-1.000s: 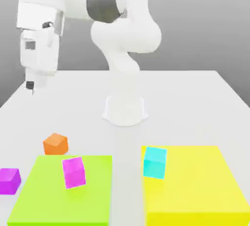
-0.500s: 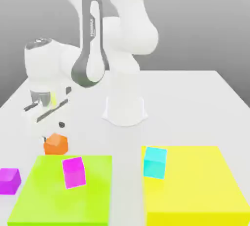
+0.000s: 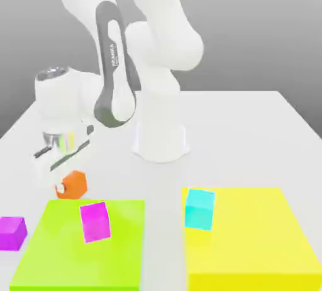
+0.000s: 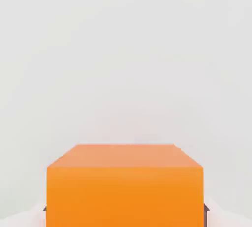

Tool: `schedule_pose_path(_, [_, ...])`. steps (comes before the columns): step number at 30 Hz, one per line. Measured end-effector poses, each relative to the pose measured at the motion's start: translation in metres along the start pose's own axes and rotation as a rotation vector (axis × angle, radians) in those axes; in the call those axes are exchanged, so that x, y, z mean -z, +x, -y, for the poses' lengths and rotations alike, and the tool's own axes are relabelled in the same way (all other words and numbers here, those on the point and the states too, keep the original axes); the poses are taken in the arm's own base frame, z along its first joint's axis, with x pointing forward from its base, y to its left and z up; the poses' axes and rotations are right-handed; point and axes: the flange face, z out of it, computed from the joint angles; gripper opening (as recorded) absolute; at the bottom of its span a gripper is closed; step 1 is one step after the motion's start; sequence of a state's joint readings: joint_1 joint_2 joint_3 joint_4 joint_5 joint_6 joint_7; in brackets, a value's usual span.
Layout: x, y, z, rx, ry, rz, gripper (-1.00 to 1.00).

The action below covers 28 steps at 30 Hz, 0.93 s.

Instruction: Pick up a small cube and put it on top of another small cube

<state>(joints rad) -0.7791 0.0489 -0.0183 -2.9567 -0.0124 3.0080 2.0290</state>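
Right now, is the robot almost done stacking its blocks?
Not yet. Done: the gripper has shut on the orange cube, which sits low by the table. Left: lifting it and setting it on another cube, perhaps the magenta cube.

small lettering on arm (image 3: 115, 57) (illegible)

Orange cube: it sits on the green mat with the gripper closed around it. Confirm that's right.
Not quite. The orange cube is on the bare white table, just off the far edge of the green mat, as the exterior view shows. The rest holds: the gripper is shut on it, and the hand view shows the cube between the fingers.
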Motion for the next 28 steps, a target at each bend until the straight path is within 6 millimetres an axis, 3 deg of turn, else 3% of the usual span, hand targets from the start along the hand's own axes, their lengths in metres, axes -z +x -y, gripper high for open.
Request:
schedule_pose_path(3, [0.022, 0.001, -0.001, 0.0, -0.001, 0.001, -1.0])
schedule_pose_path(5, [0.034, -0.012, 0.001, 0.078, -0.001, 0.002, -1.0])
schedule_pose_path(12, [0.077, -0.095, 0.002, 0.567, -0.001, 0.004, -1.0])
schedule_pose_path(19, [0.128, -0.182, -0.026, 1.079, -0.002, 0.005, -1.0])
schedule_pose_path(21, [0.125, -0.195, -0.032, 1.159, -0.001, 0.005, -1.0])
schedule_pose_path(24, [0.09, -0.199, -0.034, 1.183, -0.001, 0.003, -1.0])
schedule_pose_path(25, [0.08, -0.199, -0.035, 1.185, -0.001, 0.004, 1.0])
schedule_pose_path(28, [0.08, -0.199, -0.035, 1.185, -0.001, 0.004, 1.0])
